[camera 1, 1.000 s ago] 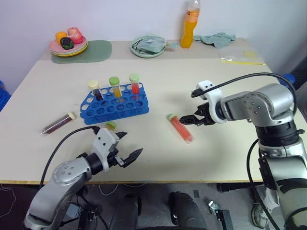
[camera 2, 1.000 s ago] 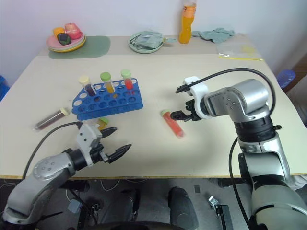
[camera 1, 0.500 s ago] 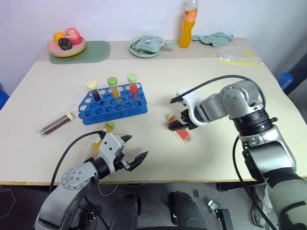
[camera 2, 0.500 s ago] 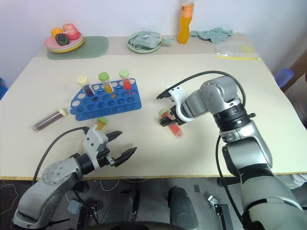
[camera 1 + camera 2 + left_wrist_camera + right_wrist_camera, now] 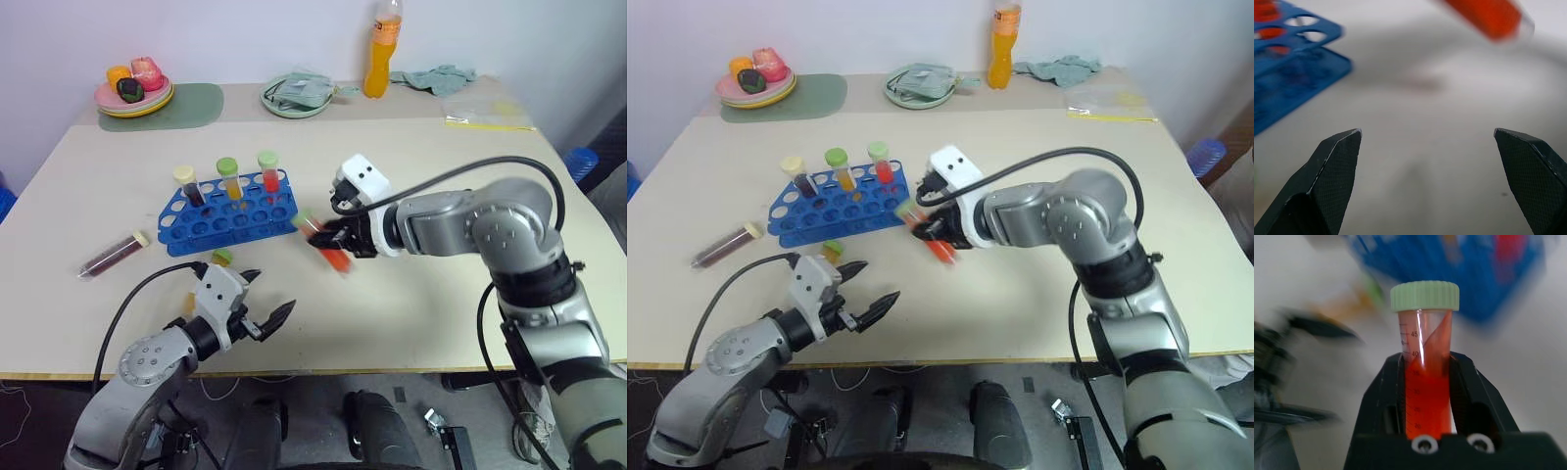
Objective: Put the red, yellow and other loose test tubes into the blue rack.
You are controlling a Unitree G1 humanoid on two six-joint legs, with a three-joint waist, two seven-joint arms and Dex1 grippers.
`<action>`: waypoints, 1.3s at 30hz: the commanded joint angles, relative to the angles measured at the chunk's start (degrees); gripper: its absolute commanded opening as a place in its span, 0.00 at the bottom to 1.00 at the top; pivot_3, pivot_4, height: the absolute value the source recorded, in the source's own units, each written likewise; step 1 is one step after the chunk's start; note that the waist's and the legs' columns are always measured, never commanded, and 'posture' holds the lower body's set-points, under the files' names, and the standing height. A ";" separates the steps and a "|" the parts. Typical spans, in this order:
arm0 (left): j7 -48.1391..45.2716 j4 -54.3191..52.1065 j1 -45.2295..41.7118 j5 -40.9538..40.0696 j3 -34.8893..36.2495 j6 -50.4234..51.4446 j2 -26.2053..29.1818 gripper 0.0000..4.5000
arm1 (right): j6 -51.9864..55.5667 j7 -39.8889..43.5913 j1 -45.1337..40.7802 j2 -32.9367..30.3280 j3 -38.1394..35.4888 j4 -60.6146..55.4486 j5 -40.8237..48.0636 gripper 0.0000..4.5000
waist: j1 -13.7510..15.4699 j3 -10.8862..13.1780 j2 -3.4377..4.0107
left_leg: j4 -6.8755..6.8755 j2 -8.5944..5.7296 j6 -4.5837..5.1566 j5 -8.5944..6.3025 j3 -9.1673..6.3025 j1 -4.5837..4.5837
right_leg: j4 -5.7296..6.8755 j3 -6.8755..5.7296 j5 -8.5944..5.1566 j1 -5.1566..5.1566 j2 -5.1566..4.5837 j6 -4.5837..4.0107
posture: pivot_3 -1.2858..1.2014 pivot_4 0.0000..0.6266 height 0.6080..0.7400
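Note:
The blue rack (image 5: 235,213) stands left of the table's middle with three capped tubes upright in it: a dark one, a yellow one and a red one. My right gripper (image 5: 333,241) is shut on a red test tube (image 5: 1426,382) with a green cap, held in the air just right of the rack. My left gripper (image 5: 273,292) hovers open and empty near the front edge. A yellow tube (image 5: 217,259) with a green cap lies right behind it, partly hidden. Further left, a dark tube (image 5: 116,253) lies on the table.
Along the back edge are a stack of plates (image 5: 135,96) with toy food, a green mat (image 5: 191,103), a green plate (image 5: 299,95) with cloth, an orange bottle (image 5: 380,49), a crumpled cloth (image 5: 441,78) and a plastic bag (image 5: 485,117).
My right gripper shut on the red tube that lay on the table, lifted it and carried it left towards the rack. The left gripper stayed open and in place.

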 commanded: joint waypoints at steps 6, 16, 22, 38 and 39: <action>2.20 -0.56 5.51 -2.11 10.10 -1.82 -1.72 1.00 | -45.82 9.71 5.53 20.53 1.67 18.14 -25.27 0.16 | -1.10 0.00 0.00 | -0.01 0.02 -0.10 0.06 0.01 0.13 | 0.25 0.07 0.00 -0.03 0.02 -0.03 | 0.52 0.24 1.00; 3.45 2.44 6.81 -1.04 16.18 -5.38 -2.33 1.00 | -62.59 8.60 0.14 34.59 -1.78 43.95 -36.24 0.16 | -1.25 0.00 0.01 | -0.10 0.00 -0.25 0.13 0.00 0.11 | 0.24 0.11 0.02 -0.10 0.00 -0.07 | 0.52 0.24 1.00; 4.10 1.69 6.12 -0.75 14.99 -4.62 -2.69 1.00 | -66.15 6.86 -2.07 36.81 -3.92 51.38 -39.89 0.16 | -1.38 0.00 0.01 | -0.10 -0.02 -0.26 0.13 -0.01 0.11 | 0.26 0.11 0.02 -0.12 -0.01 -0.07 | 0.52 0.24 1.00; 2.48 3.74 5.48 -0.83 14.74 -6.22 -2.71 1.00 | -74.48 2.70 -5.15 38.43 -6.59 64.67 -46.54 0.16 | -1.40 0.00 0.01 | -0.12 -0.01 -0.27 0.14 0.01 0.11 | 0.32 0.14 0.02 -0.16 0.00 -0.08 | 0.52 0.24 1.00; 2.39 3.97 5.51 -0.72 14.59 -6.48 -2.80 1.00 | -75.05 2.07 -5.24 38.49 -6.55 65.22 -47.07 0.16 | -1.39 0.00 0.02 | -0.12 -0.01 -0.27 0.14 0.01 0.11 | 0.32 0.15 0.02 -0.16 0.00 -0.08 | 0.52 0.24 1.00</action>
